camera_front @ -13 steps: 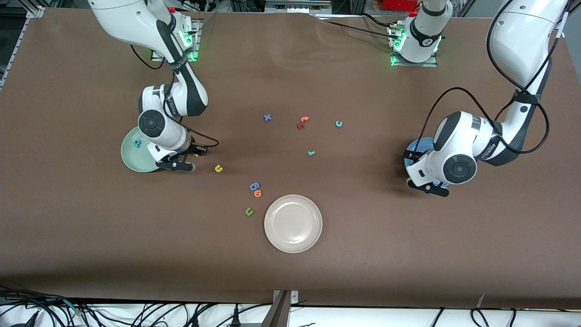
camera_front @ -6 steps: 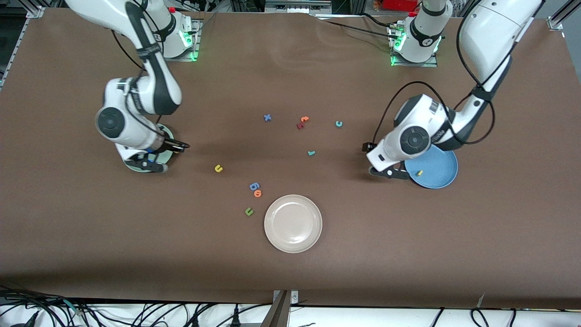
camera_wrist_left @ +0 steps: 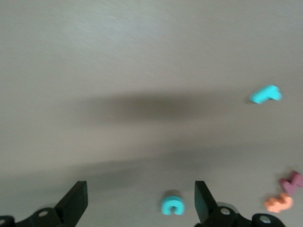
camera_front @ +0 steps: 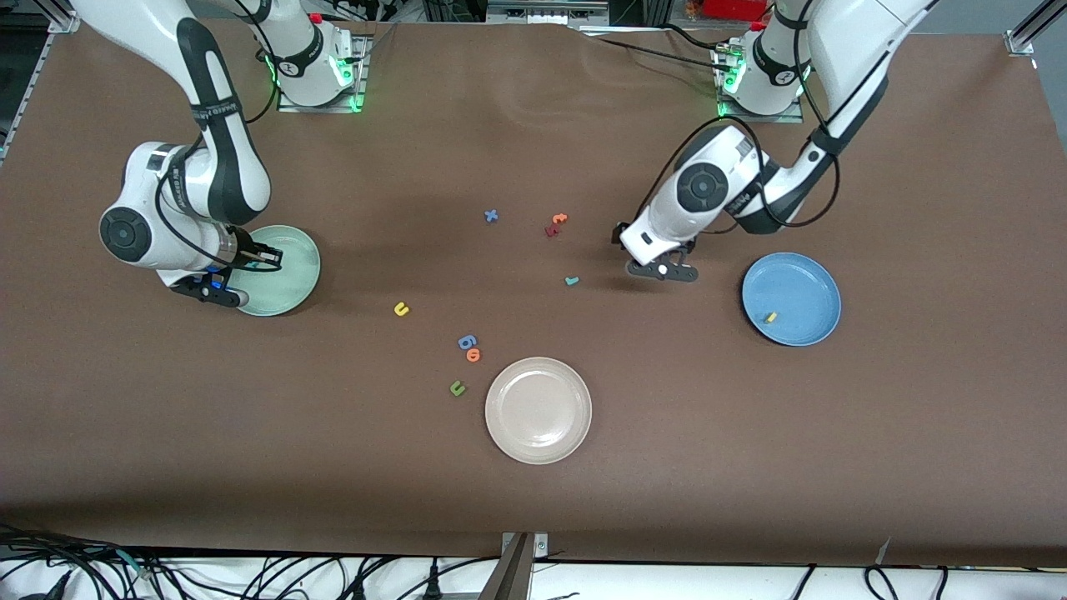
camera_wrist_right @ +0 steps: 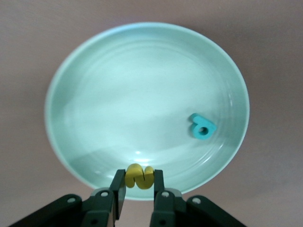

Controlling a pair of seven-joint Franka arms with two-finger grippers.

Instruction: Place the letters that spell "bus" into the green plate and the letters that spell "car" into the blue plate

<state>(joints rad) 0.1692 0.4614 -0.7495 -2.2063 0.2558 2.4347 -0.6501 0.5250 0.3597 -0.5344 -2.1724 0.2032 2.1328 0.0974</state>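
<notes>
In the right wrist view my right gripper [camera_wrist_right: 139, 182] is shut on the yellow "s" [camera_wrist_right: 140, 176], held over the rim of the green plate [camera_wrist_right: 94, 94]. The teal "b" [camera_wrist_right: 202, 126] lies in that plate [camera_front: 292, 283]. My left gripper [camera_front: 621, 236] is open low over the teal "c" [camera_wrist_left: 172, 205], which lies between its fingers [camera_wrist_left: 75, 203] and is hidden in the front view. The teal "r" [camera_front: 572, 281] and the yellow "u" [camera_front: 402, 309] lie on the table. The yellow "a" [camera_front: 771, 317] rests in the blue plate [camera_front: 800, 279].
A beige-white plate [camera_front: 538, 442] sits nearest the front camera. Beside it lie a blue "g" [camera_front: 467, 342], an orange letter [camera_front: 473, 355] and a green "u" [camera_front: 457, 387]. A blue "x" [camera_front: 491, 216], an orange "t" [camera_front: 559, 219] and a dark red letter [camera_front: 551, 231] lie mid-table.
My right arm carried the yellow "s" from the table beside the green plate to over the plate. My left arm left the blue plate, uncovering the yellow "a", and moved over the teal "c".
</notes>
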